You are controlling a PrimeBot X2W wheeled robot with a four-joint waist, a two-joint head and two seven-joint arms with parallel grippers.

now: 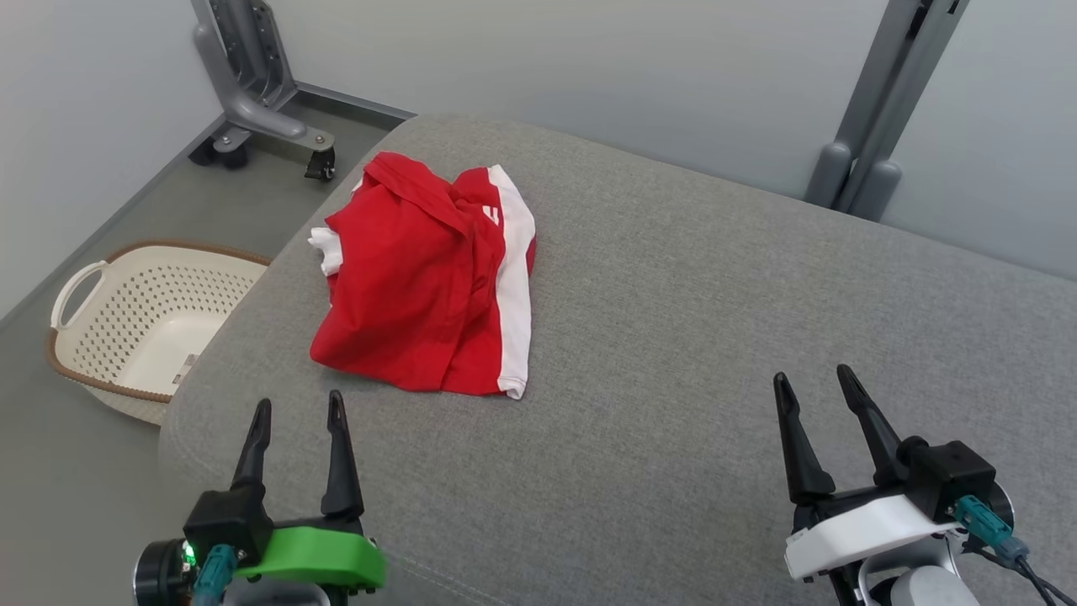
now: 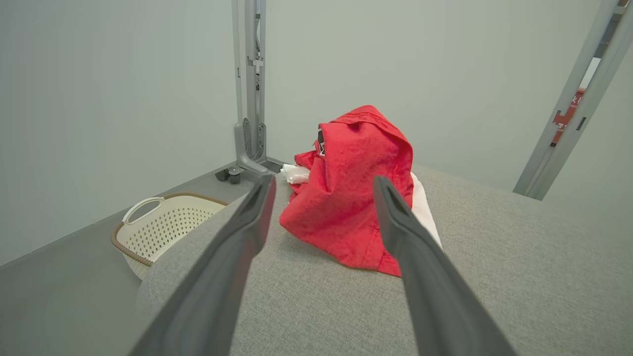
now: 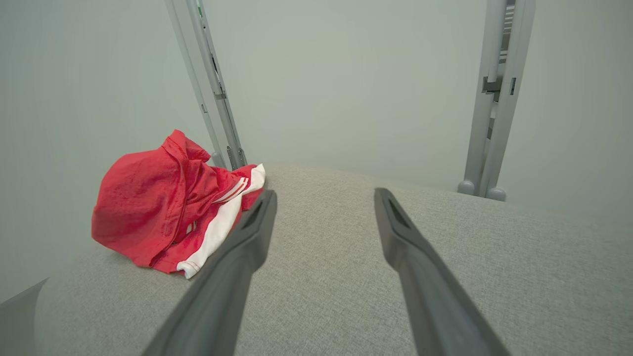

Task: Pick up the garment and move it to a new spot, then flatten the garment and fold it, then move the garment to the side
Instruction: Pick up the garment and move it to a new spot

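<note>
We are holding our left gripper (image 1: 299, 401) at eight o'clock in the head view, fingers spread wide and gripping nothing. Our right gripper (image 1: 813, 375) is hovering at four o'clock, spread just as wide and likewise holding nothing. Both are hanging over the grey cushion (image 1: 673, 353). The garment (image 1: 421, 286), red with white stripes, is lying crumpled on the cushion toward one o'clock from the left gripper, apart from it. At nine o'clock a pale perforated basket (image 1: 151, 295) is sitting on the floor, and at ten o'clock a grey wheeled frame (image 1: 252, 101) is standing farthest back.
</note>
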